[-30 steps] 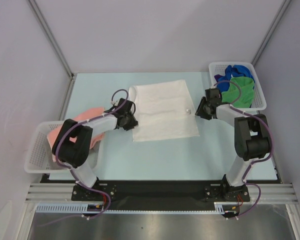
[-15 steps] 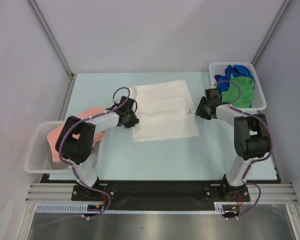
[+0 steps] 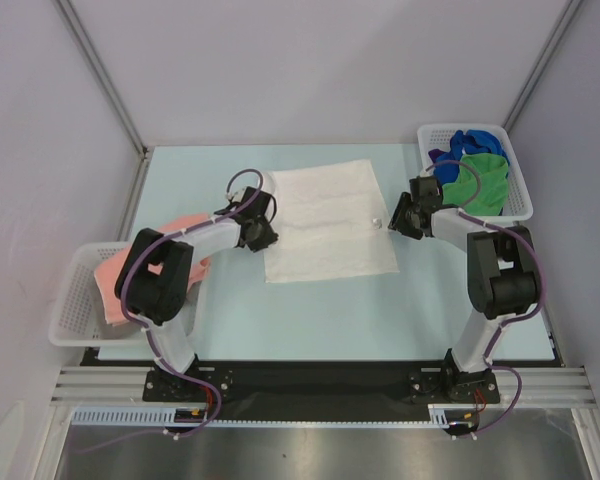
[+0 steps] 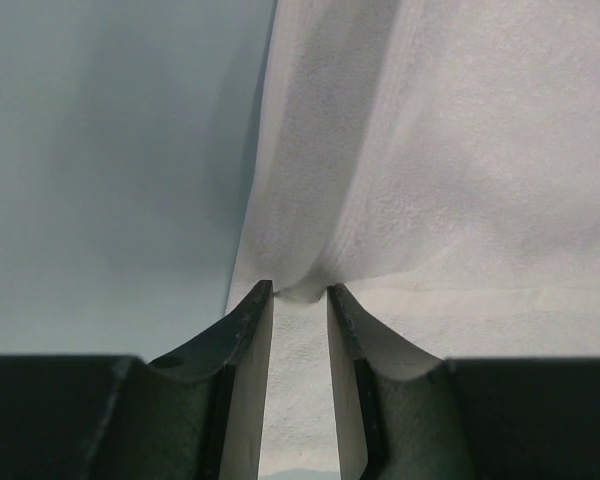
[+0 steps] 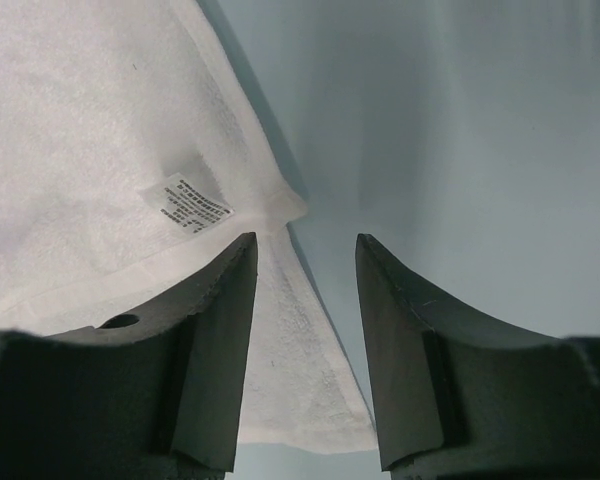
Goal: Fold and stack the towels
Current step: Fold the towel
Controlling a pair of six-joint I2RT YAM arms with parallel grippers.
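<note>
Towels sit in three places before us. Beneath everything we see the pale blue tabletop (image 3: 310,310). The white towel (image 3: 330,220) lies spread at its middle, between the two arms. A white lattice basket (image 3: 65,320) at the left edge holds the salmon pink towel (image 3: 110,275), which spills over the rim onto the tabletop. A second basket (image 3: 520,200) at the far right corner holds the green towel (image 3: 480,180) and the blue towel (image 3: 475,142), both bunched up.

At the white towel's left edge, we find the left claw (image 4: 300,295) narrow, not yet closed on a raised fold of the cloth. At the right edge, the right claw (image 5: 305,245) stands with its jaws apart, hem and bare tabletop showing between them. The small tag (image 5: 188,203) lies just beside it.
</note>
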